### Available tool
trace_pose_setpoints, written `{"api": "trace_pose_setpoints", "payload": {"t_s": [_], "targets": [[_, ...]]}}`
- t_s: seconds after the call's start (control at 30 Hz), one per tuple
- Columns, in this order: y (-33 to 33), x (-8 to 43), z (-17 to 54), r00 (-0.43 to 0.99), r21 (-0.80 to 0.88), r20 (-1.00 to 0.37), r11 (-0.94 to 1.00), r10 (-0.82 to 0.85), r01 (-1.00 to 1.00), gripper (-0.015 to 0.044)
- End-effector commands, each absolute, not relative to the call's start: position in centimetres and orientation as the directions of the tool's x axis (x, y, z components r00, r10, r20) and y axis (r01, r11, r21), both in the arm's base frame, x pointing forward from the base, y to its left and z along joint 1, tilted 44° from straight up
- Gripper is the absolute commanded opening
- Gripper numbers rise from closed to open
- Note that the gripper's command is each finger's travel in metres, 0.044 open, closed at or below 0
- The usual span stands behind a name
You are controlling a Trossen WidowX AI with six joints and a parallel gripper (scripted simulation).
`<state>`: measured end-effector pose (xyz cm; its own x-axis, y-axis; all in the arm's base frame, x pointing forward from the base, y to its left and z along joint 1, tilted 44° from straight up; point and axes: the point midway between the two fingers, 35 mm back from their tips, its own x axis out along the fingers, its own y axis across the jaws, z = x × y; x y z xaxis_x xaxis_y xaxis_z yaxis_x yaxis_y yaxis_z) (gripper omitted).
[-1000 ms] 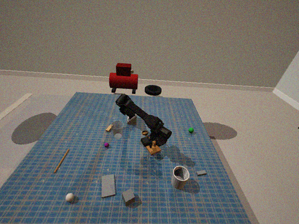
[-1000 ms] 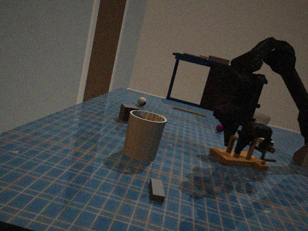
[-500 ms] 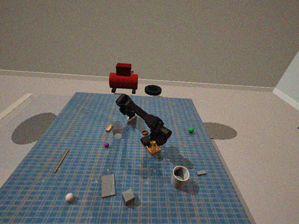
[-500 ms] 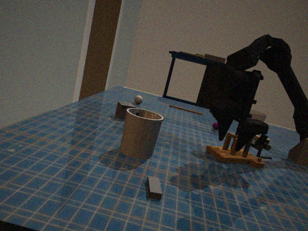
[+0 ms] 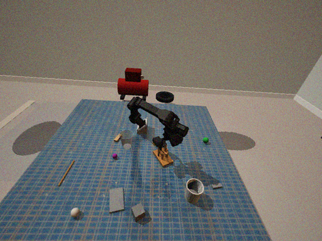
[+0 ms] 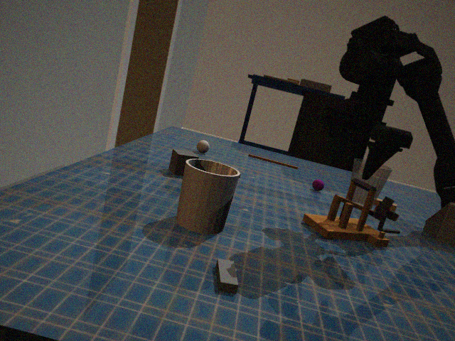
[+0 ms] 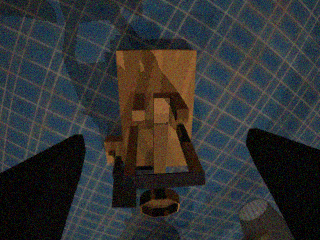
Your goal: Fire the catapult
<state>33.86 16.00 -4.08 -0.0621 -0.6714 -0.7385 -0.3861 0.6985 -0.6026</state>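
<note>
The wooden catapult (image 5: 165, 161) (image 6: 318, 223) (image 7: 172, 75) stands on the blue checked table. Its ring-like cup (image 7: 159, 203) shows no ball. My gripper (image 7: 168, 139) is open and empty above the catapult, one finger on each side of it in the wrist view. The white mug (image 5: 193, 192) (image 6: 205, 199) stands upright, apart from the catapult; no ball shows in the visible part of its inside. A magenta ball (image 5: 114, 156) (image 6: 318, 185), a green ball (image 5: 205, 140) and a whitish ball (image 5: 75, 212) (image 6: 202, 146) lie apart on the table.
A clear glass (image 5: 126, 139) (image 7: 265, 222) stands near the catapult, beside a wooden block (image 5: 117, 137). A grey slab (image 5: 116, 200), a grey box (image 5: 138, 211) (image 6: 178, 161), a small grey block (image 5: 217, 185) (image 6: 227, 273) and a thin stick (image 5: 65, 173) (image 6: 274, 161) lie around.
</note>
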Motion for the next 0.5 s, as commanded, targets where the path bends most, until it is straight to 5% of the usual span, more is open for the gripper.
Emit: {"api": "trace_pose_setpoints", "payload": {"t_s": [0.0, 0.47], "targets": [[16.0, 33.5, -3.9, -0.065, -0.604, -0.735, 0.696, -0.674, -0.389, 0.044], [12.5, 33.2, -7.7, -0.064, -0.605, -0.734, 0.695, -0.676, -0.388, 0.044]]}}
